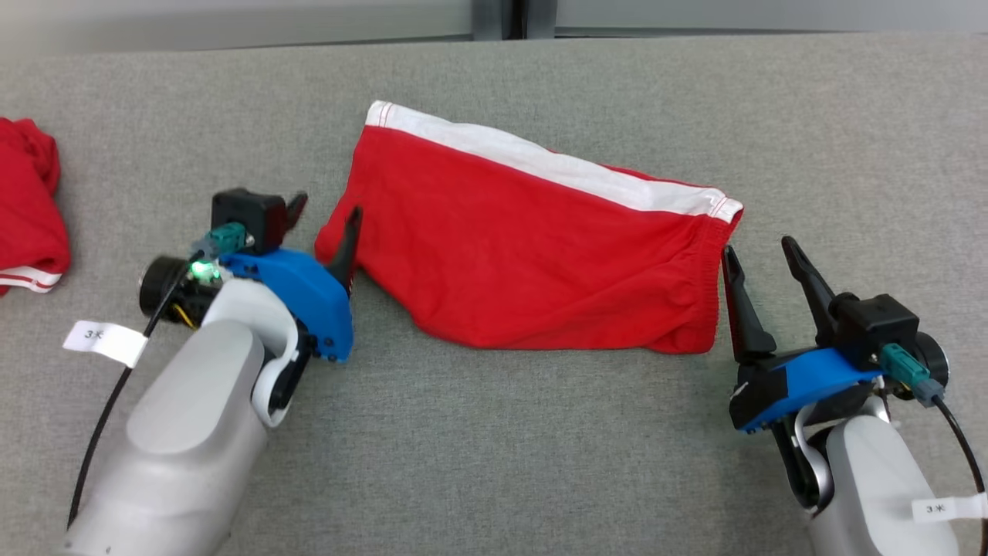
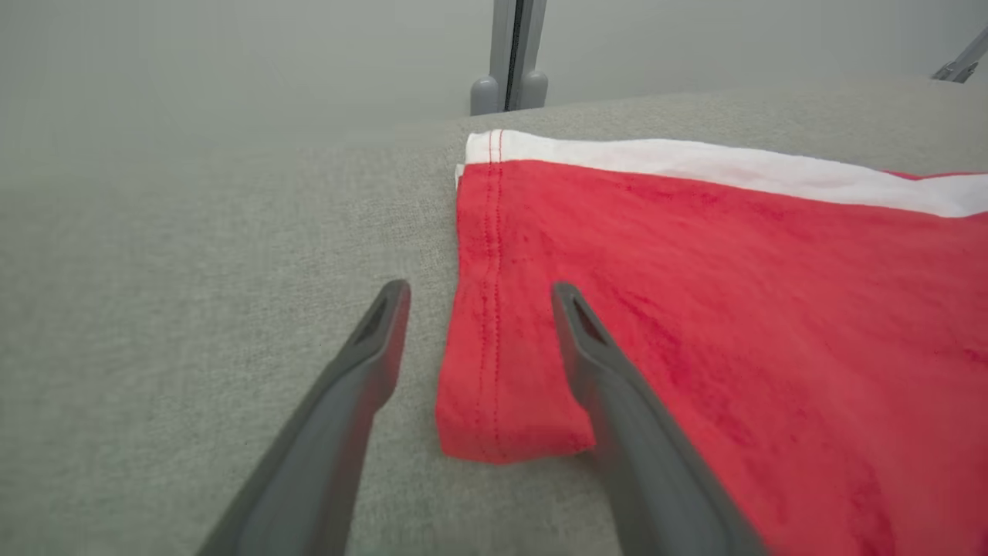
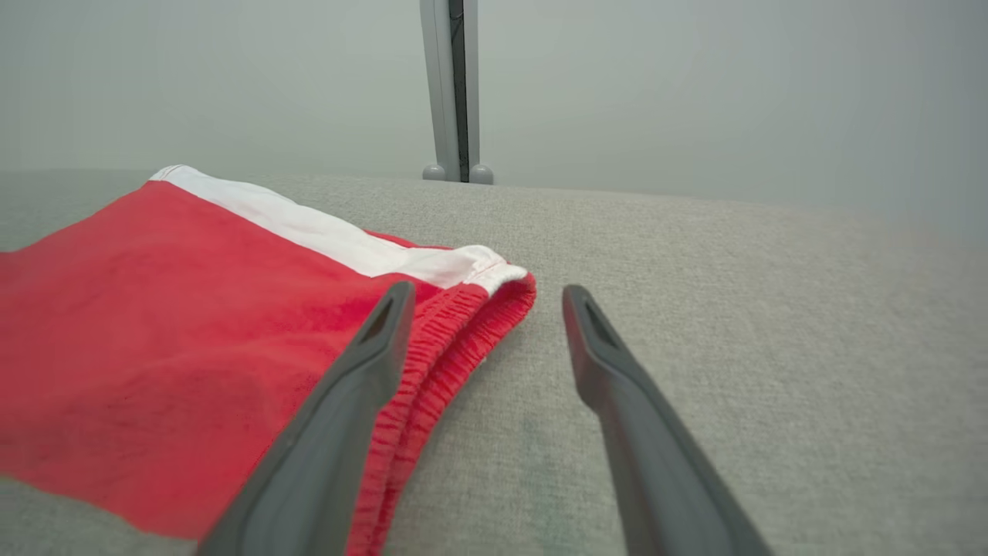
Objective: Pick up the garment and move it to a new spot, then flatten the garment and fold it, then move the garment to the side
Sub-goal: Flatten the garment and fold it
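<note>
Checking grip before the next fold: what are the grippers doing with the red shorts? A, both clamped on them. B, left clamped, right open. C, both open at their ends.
C: the left gripper and right gripper both stand open, one at each end of the shorts.

left arm (image 1: 193, 401): jaws spread | right arm (image 1: 872, 479): jaws spread

This looks like a robot test lab rather than a home: a wide table (image 1: 494, 463) covered in plain grey cloth, bare grey partition panels (image 3: 695, 93) joined by a metal post (image 3: 455, 85) behind it, printed paper tags (image 1: 104, 342) on the robot's pale forearms (image 1: 185, 432), and a spare red garment (image 1: 27, 208) at the table's left edge
</note>
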Controlling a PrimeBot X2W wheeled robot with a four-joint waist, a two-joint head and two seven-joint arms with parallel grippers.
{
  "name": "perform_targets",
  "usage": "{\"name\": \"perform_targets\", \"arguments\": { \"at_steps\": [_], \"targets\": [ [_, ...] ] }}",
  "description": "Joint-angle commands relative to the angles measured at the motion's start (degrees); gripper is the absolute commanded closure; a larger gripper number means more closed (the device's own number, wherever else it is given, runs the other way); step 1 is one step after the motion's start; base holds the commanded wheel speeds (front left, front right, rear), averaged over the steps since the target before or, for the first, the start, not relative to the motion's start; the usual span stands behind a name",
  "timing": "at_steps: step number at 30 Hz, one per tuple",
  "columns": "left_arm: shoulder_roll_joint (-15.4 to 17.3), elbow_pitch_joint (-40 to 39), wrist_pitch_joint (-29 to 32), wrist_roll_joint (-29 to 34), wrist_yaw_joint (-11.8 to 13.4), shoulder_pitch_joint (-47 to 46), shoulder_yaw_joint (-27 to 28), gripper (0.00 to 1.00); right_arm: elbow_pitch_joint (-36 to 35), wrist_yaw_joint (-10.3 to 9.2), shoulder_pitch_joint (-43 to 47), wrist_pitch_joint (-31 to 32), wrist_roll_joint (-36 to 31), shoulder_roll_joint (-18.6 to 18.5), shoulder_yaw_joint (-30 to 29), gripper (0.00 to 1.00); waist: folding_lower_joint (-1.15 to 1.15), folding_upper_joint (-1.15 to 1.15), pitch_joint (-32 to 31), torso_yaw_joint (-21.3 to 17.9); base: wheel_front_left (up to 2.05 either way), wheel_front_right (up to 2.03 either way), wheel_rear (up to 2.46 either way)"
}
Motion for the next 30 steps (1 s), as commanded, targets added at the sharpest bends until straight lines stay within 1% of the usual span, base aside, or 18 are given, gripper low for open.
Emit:
{"name": "perform_targets", "arguments": {
  "at_steps": [1,4,6,9,17,20,22,23,24,25,26,28,30],
  "targets": [
    [-0.1,-0.61,1.09,-0.68,0.14,0.89,0.4,0.0,-1.32,-0.01,1.17,0.66,-0.11,-0.11,-0.16,0.0,0.01,0.0,-0.59,-0.37,0.0,0.0,0.0],
    [0.5,-1.94,4.84,-2.67,0.82,2.84,0.87,0.0,-5.14,-0.01,3.47,3.11,-0.1,-0.1,0.3,0.0,0.01,0.0,-1.49,-1.02,0.0,0.0,0.0],
    [0.75,-2.92,6.63,-3.89,0.92,3.68,1.28,0.0,-7.7,-0.01,4.63,4.61,0.0,-0.11,0.66,0.0,0.01,0.0,-1.59,-1.62,0.0,0.0,0.0],
    [1.7,-3.44,8.77,-5.11,1.93,4.24,2.17,0.0,-10.83,-0.01,5.93,6.23,0.38,-0.08,1.24,0.0,0.01,0.0,-1.26,-2.71,0.0,0.0,0.0],
    [3.27,-2.64,12.78,-6.57,4.51,3.95,3.28,0.0,-14.56,-0.01,7.71,7.66,1.46,-0.09,1.6,0.0,0.01,0.0,0.4,-4.89,0.0,0.0,0.0],
    [3.29,-2.71,13.47,-6.71,4.27,4.31,2.78,0.0,-15.01,-0.01,8.06,7.71,1.63,-0.1,1.53,0.0,0.01,0.0,0.73,-5.3,0.0,0.0,0.0],
    [3.11,-3.06,14.15,-6.72,3.61,4.84,2.01,0.0,-15.13,-0.01,8.12,7.65,1.79,-0.1,1.41,0.0,0.01,0.0,0.83,-5.43,0.0,0.0,0.0],
    [2.96,-3.36,14.41,-6.82,3.32,5.09,1.78,0.23,-15.15,-0.01,8.07,7.62,1.86,-0.1,1.38,0.0,0.01,0.0,0.85,-5.45,0.0,0.0,0.0],
    [2.82,-3.72,14.49,-7.0,3.04,5.3,1.66,0.62,-15.15,-0.01,7.98,7.58,1.89,-0.1,1.33,0.0,0.01,0.0,0.85,-5.45,0.0,0.0,0.0],
    [2.73,-4.09,14.57,-7.09,2.83,5.51,1.53,0.91,-15.12,-0.01,7.88,7.54,1.94,-0.1,1.29,0.0,0.01,0.0,0.82,-5.42,0.0,0.0,0.0],
    [2.69,-4.49,14.41,-6.98,2.55,5.63,1.38,1.0,-15.12,-0.01,7.84,7.49,1.99,-0.1,1.25,0.0,0.01,0.0,0.78,-5.37,0.0,0.0,0.0],
    [2.69,-5.62,13.26,-6.67,2.04,5.6,1.14,1.0,-15.07,-0.01,7.78,7.32,2.05,-0.1,1.17,0.0,0.01,0.0,0.67,-5.16,0.0,0.0,0.0],
    [2.9,-6.45,12.02,-6.32,2.17,5.52,1.06,1.0,-14.82,-0.01,7.75,7.24,2.01,-0.1,0.91,0.0,0.01,0.0,0.4,-4.78,0.0,0.0,0.0]
  ]
}}
